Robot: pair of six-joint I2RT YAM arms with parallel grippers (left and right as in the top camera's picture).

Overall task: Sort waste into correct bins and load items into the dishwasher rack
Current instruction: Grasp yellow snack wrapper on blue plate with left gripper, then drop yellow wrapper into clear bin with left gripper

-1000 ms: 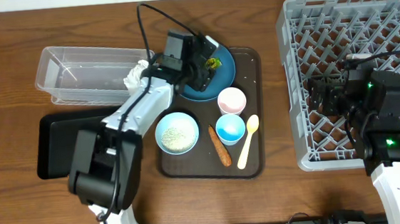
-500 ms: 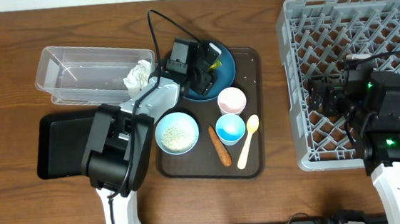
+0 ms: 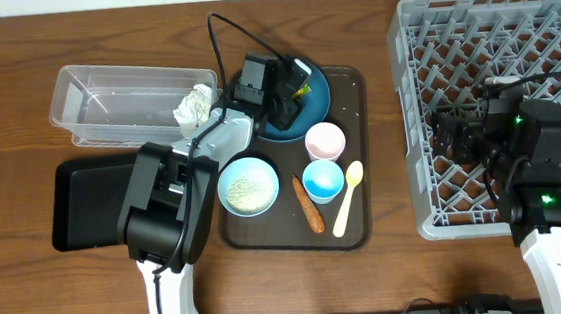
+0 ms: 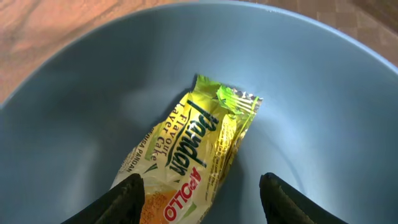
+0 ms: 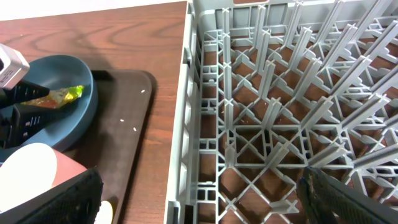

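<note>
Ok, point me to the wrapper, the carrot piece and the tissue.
wrapper (image 4: 186, 155), left wrist view, middle of printed face.
carrot piece (image 3: 308, 204), overhead view, mid-length.
tissue (image 3: 193, 106), overhead view, centre of wad.

- Robot test bench staged as a mock kitchen; it does not read as a working kitchen.
- Left arm (image 3: 165, 216) and right arm (image 3: 528, 173) rise from the lower edge of a wood-grain tabletop (image 3: 12, 58). A loose black cable (image 3: 213, 37) shows at upper centre.
- Right of frame: grey dishwasher rack (image 3: 408, 117).
- Centre: brown serving tray (image 3: 351, 101) carrying plastic tableware.
- Left: clear tub (image 3: 116, 100) and black tray (image 3: 79, 203).
</note>
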